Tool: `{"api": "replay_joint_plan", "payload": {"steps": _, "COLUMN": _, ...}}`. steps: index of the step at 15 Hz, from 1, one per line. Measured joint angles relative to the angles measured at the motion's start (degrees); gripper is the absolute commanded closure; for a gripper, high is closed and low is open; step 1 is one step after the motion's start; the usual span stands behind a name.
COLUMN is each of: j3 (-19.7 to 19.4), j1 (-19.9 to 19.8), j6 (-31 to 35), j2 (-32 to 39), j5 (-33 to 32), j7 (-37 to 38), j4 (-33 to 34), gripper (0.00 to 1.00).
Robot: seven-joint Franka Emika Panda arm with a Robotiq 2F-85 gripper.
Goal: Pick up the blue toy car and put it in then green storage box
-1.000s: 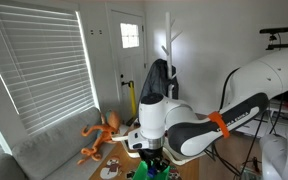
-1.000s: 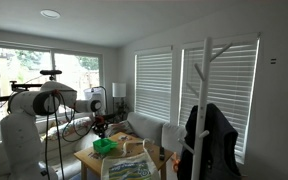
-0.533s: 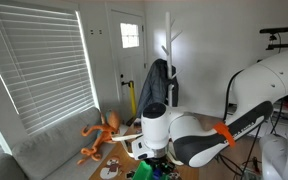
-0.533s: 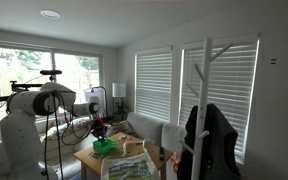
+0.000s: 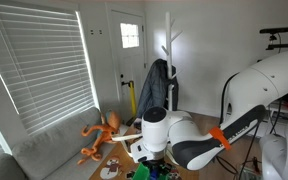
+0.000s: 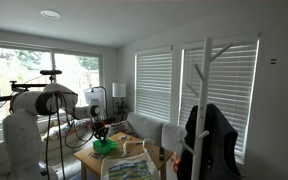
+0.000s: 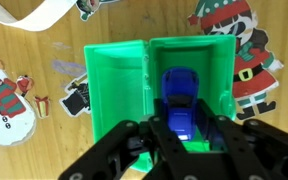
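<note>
In the wrist view the blue toy car sits between my gripper's black fingers, which are shut on its sides. It hangs over the right compartment of the bright green storage box, nose pointing away from me. Whether the car touches the box floor cannot be told. The left compartment shows only green floor. In both exterior views the gripper is low over the green box on the small wooden table; the car is too small to make out there.
The table carries Christmas pictures: a snowman at left, an elf figure at right. An orange long-armed toy lies on the grey sofa behind. A white coat rack with a dark jacket stands further back.
In an exterior view the arm's wrist has shifted a little lower over the box. The car stays in the gripper.
</note>
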Motion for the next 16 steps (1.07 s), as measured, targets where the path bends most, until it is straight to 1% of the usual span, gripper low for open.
{"api": "replay_joint_plan", "payload": {"steps": 3, "j3": 0.0, "j1": 0.01, "j6": 0.0, "j2": 0.48, "j5": 0.78, "j7": -0.48, "j4": 0.0, "gripper": 0.9}}
{"api": "replay_joint_plan", "payload": {"steps": 4, "j3": 0.0, "j1": 0.02, "j6": 0.0, "j2": 0.58, "j5": 1.02, "j7": -0.63, "j4": 0.0, "gripper": 0.75}}
{"api": "replay_joint_plan", "payload": {"steps": 5, "j3": 0.0, "j1": 0.02, "j6": 0.0, "j2": 0.71, "j5": 1.31, "j7": -0.93, "j4": 0.0, "gripper": 0.4}}
{"api": "replay_joint_plan", "payload": {"steps": 6, "j3": 0.0, "j1": 0.02, "j6": -0.01, "j2": 0.86, "j5": 1.66, "j7": -1.41, "j4": 0.0, "gripper": 0.39}}
{"api": "replay_joint_plan", "payload": {"steps": 11, "j3": 0.01, "j1": 0.04, "j6": -0.19, "j2": 1.35, "j5": 2.81, "j7": -2.37, "j4": 0.0, "gripper": 0.05}}
{"api": "replay_joint_plan", "payload": {"steps": 12, "j3": 0.05, "j1": 0.06, "j6": -0.19, "j2": 1.2, "j5": 2.76, "j7": -2.23, "j4": 0.0, "gripper": 0.0}}
{"api": "replay_joint_plan", "payload": {"steps": 14, "j3": 0.42, "j1": 0.13, "j6": 0.11, "j2": 0.08, "j5": 1.99, "j7": -1.16, "j4": -0.07, "gripper": 0.0}}
{"api": "replay_joint_plan", "payload": {"steps": 16, "j3": 1.11, "j1": 0.34, "j6": 2.31, "j2": -2.74, "j5": -0.27, "j7": 1.5, "j4": -1.04, "gripper": 0.0}}
